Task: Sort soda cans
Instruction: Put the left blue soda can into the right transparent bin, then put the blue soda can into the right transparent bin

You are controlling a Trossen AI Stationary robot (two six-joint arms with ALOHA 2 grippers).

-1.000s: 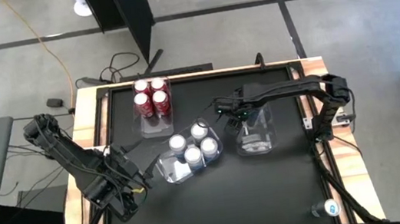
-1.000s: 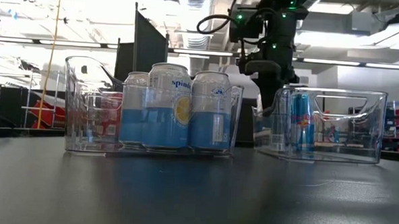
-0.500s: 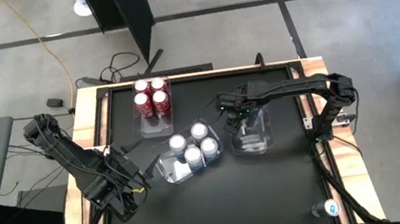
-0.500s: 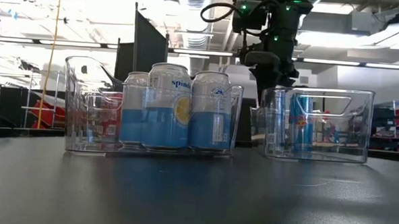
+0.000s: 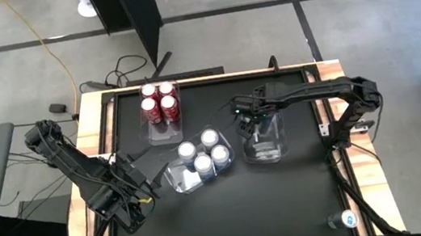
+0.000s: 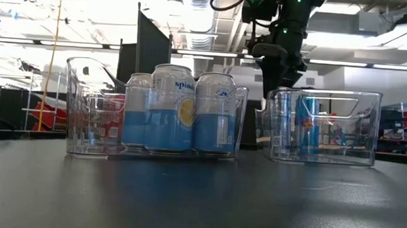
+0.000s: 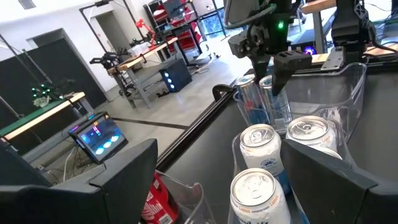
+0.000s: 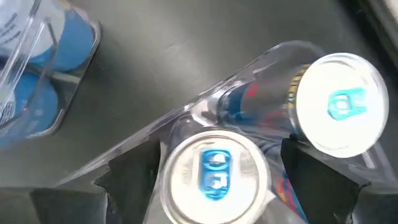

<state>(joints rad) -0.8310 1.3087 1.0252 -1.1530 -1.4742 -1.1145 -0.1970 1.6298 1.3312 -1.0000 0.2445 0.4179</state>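
Two slim dark blue cans (image 8: 214,171) (image 8: 341,112) stand upright in the clear bin (image 5: 268,153) right of the table's middle. My right gripper (image 8: 214,158) hangs open just above the bin, pointing steeply down, a finger on either side of the nearer can's top and clear of it. It also shows in the low view (image 6: 279,77). Several silver-white and light blue cans (image 5: 200,153) fill the middle bin. Several red cans (image 5: 160,103) fill the far bin. My left gripper (image 5: 148,185) waits open and level at the near left.
One more can (image 5: 344,218) stands by the table's near right corner. The three clear bins sit close together across the middle and far part of the table. The bare black table top (image 5: 271,208) stretches along the near side.
My right gripper has opened, let go of the dark blue can inside the right bin, and risen out above the bin's rim. The can stays upright in the bin. The bin has shifted a little toward the table's left and sits flat.
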